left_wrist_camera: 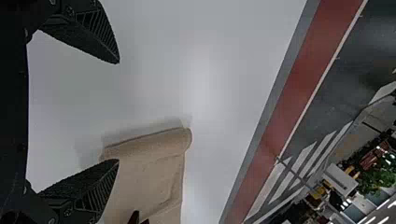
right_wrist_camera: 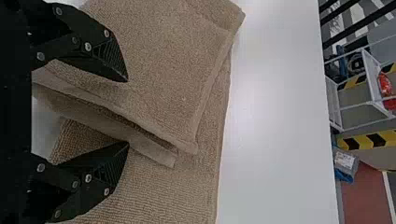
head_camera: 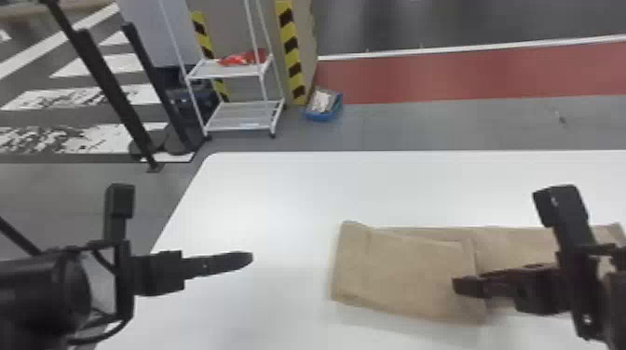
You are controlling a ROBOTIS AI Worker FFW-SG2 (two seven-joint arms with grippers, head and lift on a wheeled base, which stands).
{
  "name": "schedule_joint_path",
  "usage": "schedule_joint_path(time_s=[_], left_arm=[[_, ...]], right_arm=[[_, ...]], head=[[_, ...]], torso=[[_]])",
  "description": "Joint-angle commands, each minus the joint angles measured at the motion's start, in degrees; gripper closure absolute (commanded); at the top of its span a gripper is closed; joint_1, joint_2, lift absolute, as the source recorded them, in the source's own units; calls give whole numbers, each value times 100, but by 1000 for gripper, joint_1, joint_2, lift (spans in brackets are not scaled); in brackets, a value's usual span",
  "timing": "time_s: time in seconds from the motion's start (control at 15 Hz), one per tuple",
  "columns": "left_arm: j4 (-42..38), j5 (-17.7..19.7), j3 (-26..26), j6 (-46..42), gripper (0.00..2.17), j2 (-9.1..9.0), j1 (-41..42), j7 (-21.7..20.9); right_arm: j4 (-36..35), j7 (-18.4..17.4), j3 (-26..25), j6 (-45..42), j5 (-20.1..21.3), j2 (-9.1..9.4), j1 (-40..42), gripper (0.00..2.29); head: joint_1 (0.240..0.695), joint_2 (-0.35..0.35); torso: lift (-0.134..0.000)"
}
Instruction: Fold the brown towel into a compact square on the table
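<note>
The brown towel (head_camera: 405, 274) lies on the white table at the right, its left part folded over in layers onto a flatter part that runs on to the right. Left of the towel, my left gripper (head_camera: 242, 259) is held apart from it; in the left wrist view my left gripper (left_wrist_camera: 116, 112) stands open with nothing between its fingers. Over the folded flap's right end is my right gripper (head_camera: 461, 286). The right wrist view has my right gripper (right_wrist_camera: 127, 112) open above the towel (right_wrist_camera: 187, 70), the flap's layered edges passing between and beyond its fingertips.
The white table (head_camera: 279, 186) has its left edge beneath my left arm. On the floor past the far edge stand a white wire shelf (head_camera: 233, 70) with a red item and a blue bin (head_camera: 323, 107). Black posts (head_camera: 116, 93) rise at the left.
</note>
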Motion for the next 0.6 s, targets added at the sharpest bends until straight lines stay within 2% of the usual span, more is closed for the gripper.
schedule_joint_path(time_s=[0.0, 0.13, 0.27, 0.53], left_arm=[[0, 0, 10, 0, 144, 0, 0, -3], [0, 0, 10, 0, 144, 0, 9, -3], [0, 0, 18, 0, 144, 0, 9, -12], [0, -9, 27, 0, 147, 0, 18, -12]], right_arm=[[42, -4, 20, -4, 12, 32, -9, 556], [50, -4, 29, -4, 4, 32, -9, 620], [50, -13, 20, -4, 4, 32, -9, 812], [7, -13, -6, -39, -67, 32, -9, 815]], head=[[695, 226], [695, 227], [695, 229], [695, 230]], torso=[[-124], [-124], [-124], [-124]])
